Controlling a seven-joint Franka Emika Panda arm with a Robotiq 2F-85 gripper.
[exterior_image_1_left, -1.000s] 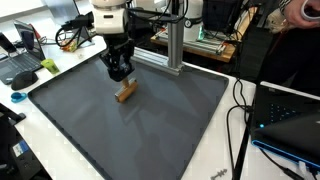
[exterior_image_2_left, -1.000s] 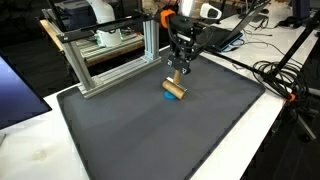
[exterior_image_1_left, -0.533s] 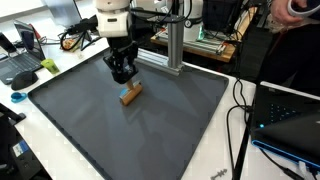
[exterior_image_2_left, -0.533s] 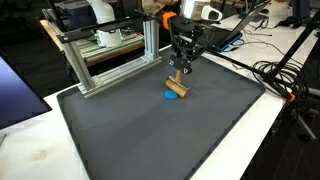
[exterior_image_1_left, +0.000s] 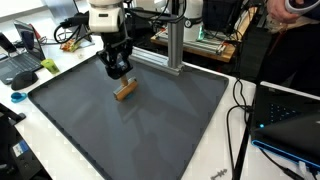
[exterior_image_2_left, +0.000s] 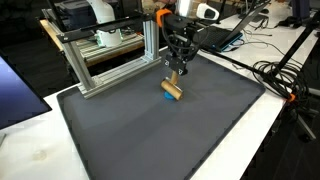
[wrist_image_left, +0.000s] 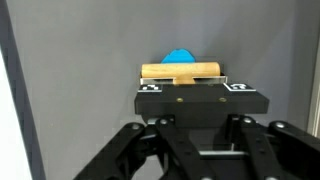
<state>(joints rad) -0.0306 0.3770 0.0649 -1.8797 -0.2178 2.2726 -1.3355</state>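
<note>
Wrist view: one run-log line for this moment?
gripper: shut on wooden roller | blue piece: just beyond roller | surface: dark mat

White glossy arm (exterior_image_1_left: 105, 18), rounded links. Black gripper (exterior_image_1_left: 119, 75) under it, boxy body, and the same black in both exterior views. Fingers (wrist_image_left: 200, 101) are matte black, joined by open strut-like linkage bars (clear only in the wrist view). Small white square markings (wrist_image_left: 150, 88) near each fingertip corner. Screws are visible in the wrist view.
</note>
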